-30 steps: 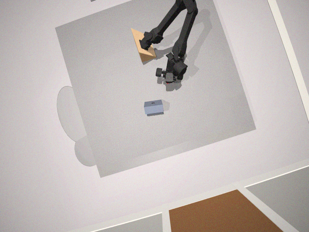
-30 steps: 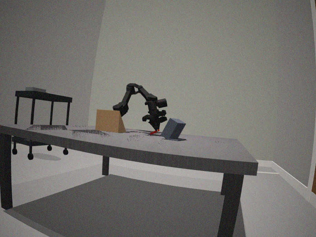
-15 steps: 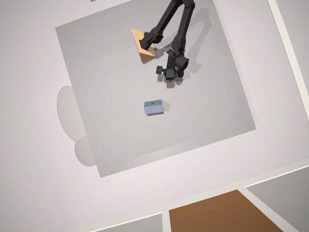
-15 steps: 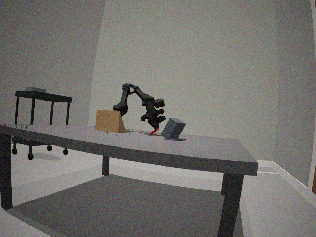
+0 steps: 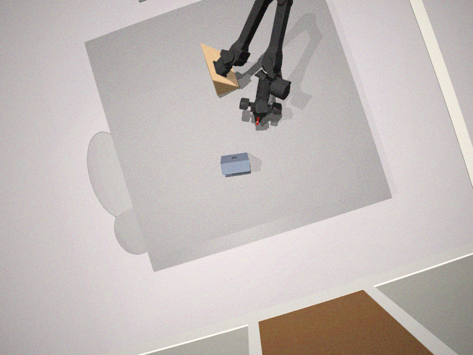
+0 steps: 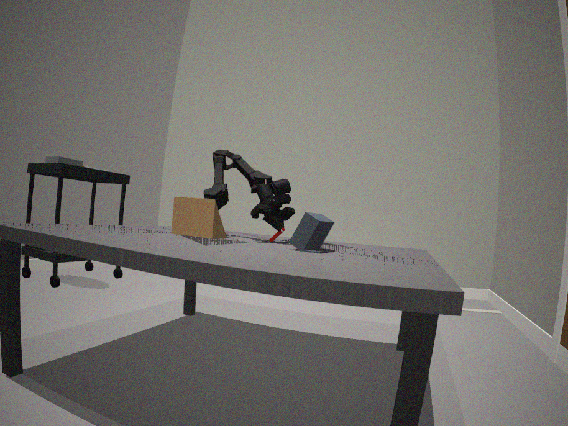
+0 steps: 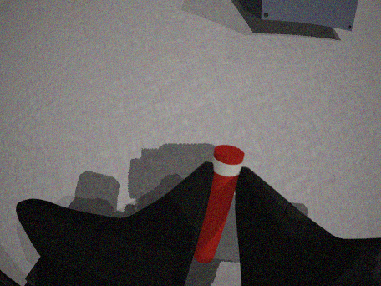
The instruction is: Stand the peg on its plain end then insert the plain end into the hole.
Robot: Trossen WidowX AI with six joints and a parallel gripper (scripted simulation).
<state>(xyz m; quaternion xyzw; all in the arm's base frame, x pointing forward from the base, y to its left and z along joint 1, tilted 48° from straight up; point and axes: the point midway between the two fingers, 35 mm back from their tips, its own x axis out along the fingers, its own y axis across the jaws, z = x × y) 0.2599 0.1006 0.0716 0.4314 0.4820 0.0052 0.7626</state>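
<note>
The red peg (image 5: 257, 121) (image 6: 276, 236) (image 7: 218, 209) is held tilted, its white-banded end up between the fingertips and its plain end slanting down near the table. My gripper (image 5: 258, 119) (image 6: 281, 228) (image 7: 224, 172) is shut on the peg close to the white band. I cannot tell whether the plain end touches the table (image 5: 172, 213) (image 6: 229, 256). The blue-grey sloped panel block (image 5: 235, 167) (image 6: 312, 231) (image 7: 309, 13) stands a little way from the gripper. Its hole (image 5: 234, 157) shows as a dark spot in the top view.
A tan wooden wedge (image 5: 226, 89) (image 6: 192, 217) stands on the table near the arm's base (image 5: 221, 68), which is close behind it in the exterior view. A dark side table (image 6: 77, 172) stands off to the left in the exterior view.
</note>
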